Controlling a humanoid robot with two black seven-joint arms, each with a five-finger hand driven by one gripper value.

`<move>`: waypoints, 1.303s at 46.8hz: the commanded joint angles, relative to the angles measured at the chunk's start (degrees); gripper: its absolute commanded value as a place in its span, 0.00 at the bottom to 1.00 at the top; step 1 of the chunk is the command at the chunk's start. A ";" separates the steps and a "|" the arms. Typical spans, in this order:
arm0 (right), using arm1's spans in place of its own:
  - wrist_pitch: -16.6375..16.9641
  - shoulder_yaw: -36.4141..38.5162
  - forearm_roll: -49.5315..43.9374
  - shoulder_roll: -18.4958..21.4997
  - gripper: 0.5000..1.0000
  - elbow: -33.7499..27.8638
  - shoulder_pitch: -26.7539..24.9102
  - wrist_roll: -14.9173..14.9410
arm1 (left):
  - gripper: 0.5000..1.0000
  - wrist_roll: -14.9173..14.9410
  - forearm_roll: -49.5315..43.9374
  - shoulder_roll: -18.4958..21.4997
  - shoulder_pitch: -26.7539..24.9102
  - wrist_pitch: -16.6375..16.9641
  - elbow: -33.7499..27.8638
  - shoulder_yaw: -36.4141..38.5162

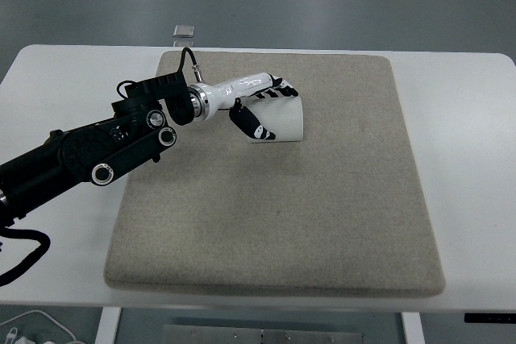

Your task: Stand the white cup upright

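One white cup (284,119) lies gripped inside the left hand (260,104).

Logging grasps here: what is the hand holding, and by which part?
The left hand grips the white cup around its side wall, fingers on top, thumb below.
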 commanded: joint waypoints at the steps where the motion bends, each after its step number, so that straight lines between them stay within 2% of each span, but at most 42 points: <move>1: 0.00 0.04 0.01 0.00 0.86 0.00 0.00 0.00 | 0.00 0.02 -0.07 0.02 -0.06 0.00 -0.08 0.00; 14: 0.00 0.04 0.01 0.00 0.86 0.00 0.00 0.00 | 0.00 -0.33 -1.39 0.11 -0.33 0.17 -0.17 -0.96; 17: 0.00 0.04 0.01 0.00 0.86 0.00 0.00 0.00 | 0.00 -1.12 -2.18 0.28 -0.06 0.61 -0.26 -1.23; 23: 0.00 0.04 0.01 0.00 0.86 0.00 0.00 0.00 | 0.00 -2.70 -7.01 0.81 0.20 3.77 -0.34 -1.49; 29: 0.00 0.04 0.01 0.00 0.86 0.00 0.00 0.00 | 0.00 -5.17 -10.70 1.25 0.29 3.95 -0.26 -1.23; 59: 0.00 0.04 0.01 0.00 0.86 0.09 0.00 0.00 | 0.00 -5.26 -9.30 2.83 -0.33 3.25 0.45 2.82; 61: 0.00 0.04 0.01 0.00 0.86 0.00 0.00 0.00 | 0.06 -5.26 -9.30 3.00 -0.50 3.25 0.45 2.82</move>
